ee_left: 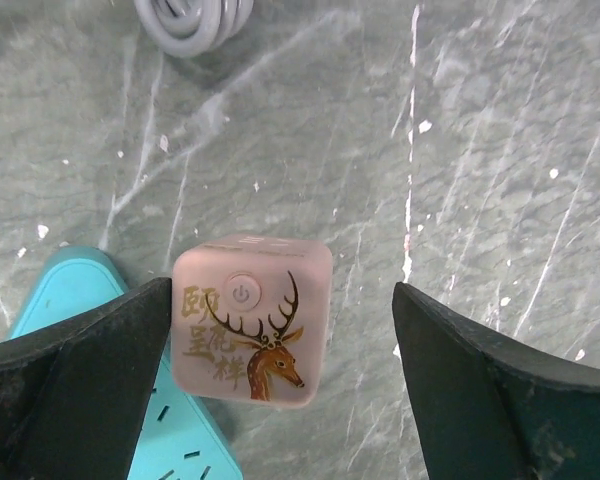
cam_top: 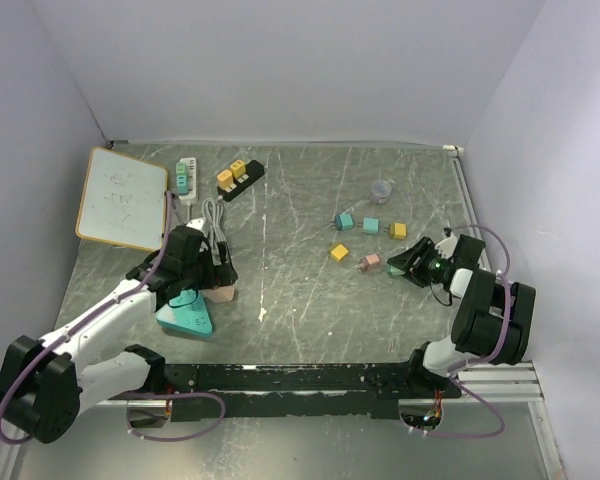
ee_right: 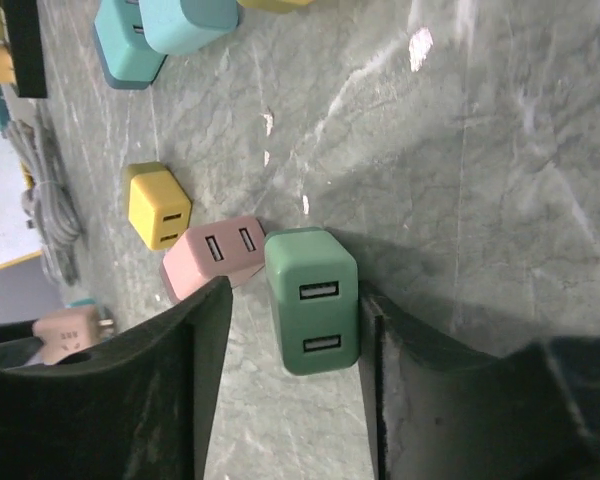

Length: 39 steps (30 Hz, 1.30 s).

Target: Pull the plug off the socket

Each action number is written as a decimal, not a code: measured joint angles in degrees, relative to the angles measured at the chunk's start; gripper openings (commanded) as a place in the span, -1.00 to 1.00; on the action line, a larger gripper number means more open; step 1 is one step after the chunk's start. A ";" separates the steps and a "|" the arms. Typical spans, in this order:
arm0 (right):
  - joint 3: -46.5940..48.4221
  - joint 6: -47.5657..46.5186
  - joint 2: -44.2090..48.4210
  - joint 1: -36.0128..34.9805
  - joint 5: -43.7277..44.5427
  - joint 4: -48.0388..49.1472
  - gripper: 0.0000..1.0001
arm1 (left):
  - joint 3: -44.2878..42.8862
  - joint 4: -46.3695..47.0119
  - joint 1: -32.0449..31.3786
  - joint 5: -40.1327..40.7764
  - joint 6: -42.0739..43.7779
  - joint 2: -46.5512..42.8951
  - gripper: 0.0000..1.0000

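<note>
Bench [ee_left: 500, 150]: grey marbled stone-look top, smooth, faint sheen, white scratches.
Pink cube adapter [ee_left: 252, 330]: frosted plastic, matt, gold-brown printed deer and characters.
Teal power strip [ee_left: 65, 290]: smooth plastic, slight gloss.
Green charger [ee_right: 312, 300]: smooth satin plastic.
Grey cable [ee_left: 192, 20]: rubbery, smooth sheath.
Left hand [ee_left: 282, 310] fingers [ee_left: 470, 390]: black plastic, matt, grainy, dust-flecked.

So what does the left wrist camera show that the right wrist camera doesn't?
Only the left wrist view: the deer picture and button on a pink cube, inside the open left gripper, plus slots of a teal power strip. Only the right wrist view: a green USB charger inside the open right gripper, with a pink charger and a yellow charger nearby. Both: the marbled table and a coiled grey cable; the right view probably catches that cube too.
</note>
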State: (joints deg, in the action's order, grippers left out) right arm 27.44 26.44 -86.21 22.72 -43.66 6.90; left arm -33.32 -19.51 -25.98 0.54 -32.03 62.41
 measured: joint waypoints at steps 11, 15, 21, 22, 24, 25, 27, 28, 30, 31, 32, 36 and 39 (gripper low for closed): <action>1.79 -3.43 11.10 -1.09 12.00 -6.51 0.51 | -8.44 -0.48 0.00 9.31 1.49 -3.45 0.98; 1.75 -4.00 15.21 -1.09 13.64 -7.41 0.53 | -14.88 4.74 0.46 12.59 3.37 2.08 0.98; 0.74 -4.59 19.43 -1.22 12.92 -6.93 0.54 | -28.13 13.94 3.52 13.07 6.93 20.39 0.95; 0.57 -4.63 19.43 -1.25 12.74 -6.82 0.54 | -30.84 15.32 4.35 12.70 7.96 23.96 0.98; -0.11 -4.66 19.67 -1.31 12.07 -6.80 0.54 | -35.43 18.75 5.92 11.74 11.10 30.56 0.96; -0.42 -4.68 19.82 -1.36 11.74 -6.80 0.54 | -36.94 19.80 6.54 11.02 12.52 32.89 0.96; -0.83 -4.68 20.22 -1.38 11.06 -6.78 0.53 | -40.63 21.44 7.78 8.55 15.65 37.99 0.97; -0.94 -4.68 20.48 -1.38 10.67 -6.80 0.53 | -42.99 22.23 8.41 7.08 17.29 40.89 0.95; -1.11 -4.70 21.05 -1.42 9.92 -6.62 0.52 | -48.00 22.71 9.40 4.72 20.13 46.36 0.92; -1.16 -4.74 21.24 -1.42 9.70 -6.58 0.52 | -51.08 22.47 9.81 3.69 21.55 49.31 0.90; -1.18 -4.81 21.51 -1.42 9.49 -6.49 0.51 | -54.58 22.36 10.14 2.75 23.15 52.63 0.88; -1.42 -4.85 22.29 -1.42 8.46 -5.86 0.50 | -63.71 19.89 10.67 0.48 28.50 61.61 0.80; -1.44 -4.83 22.38 -1.46 7.80 -5.31 0.49 | -67.84 17.11 11.02 -0.22 30.69 65.66 0.70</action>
State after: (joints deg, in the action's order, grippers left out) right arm 26.00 21.61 -63.83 21.26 -35.86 1.58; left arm -101.16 -2.39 -14.96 0.32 -1.34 128.07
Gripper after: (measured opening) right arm 0.750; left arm 0.891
